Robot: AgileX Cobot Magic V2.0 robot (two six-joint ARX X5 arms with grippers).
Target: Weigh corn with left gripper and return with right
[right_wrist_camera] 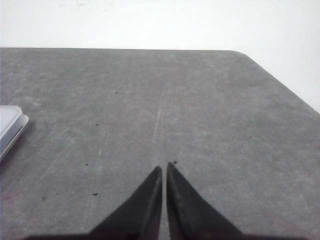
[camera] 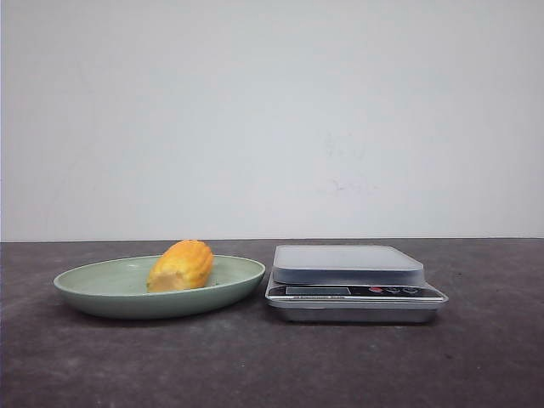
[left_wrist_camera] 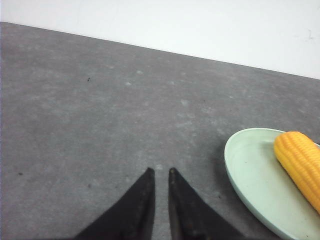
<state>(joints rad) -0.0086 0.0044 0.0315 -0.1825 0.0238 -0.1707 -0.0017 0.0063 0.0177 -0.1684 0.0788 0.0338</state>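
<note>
Left gripper (left_wrist_camera: 160, 174) over bare table, fingers nearly closed, narrow slit between tips, holding nothing. Right gripper (right_wrist_camera: 164, 169) same: tips almost touching, empty.

Table (camera: 272, 365): dark grey, speckled, fills lower front view; plain white wall (camera: 272, 119) behind.

Neither gripper visible in front view. Scale (camera: 355, 283): silver, flat platform, right of centre, nothing on it; only its corner (right_wrist_camera: 11, 127) in right wrist view.

Plate (camera: 102, 293): pale green, just beside scale on left; rim (left_wrist_camera: 240, 170) near left gripper.

Corn (camera: 180, 265) lying on plate, paler cut end toward cam; also in left wrist view (left_wrist_camera: 300, 162).
</note>
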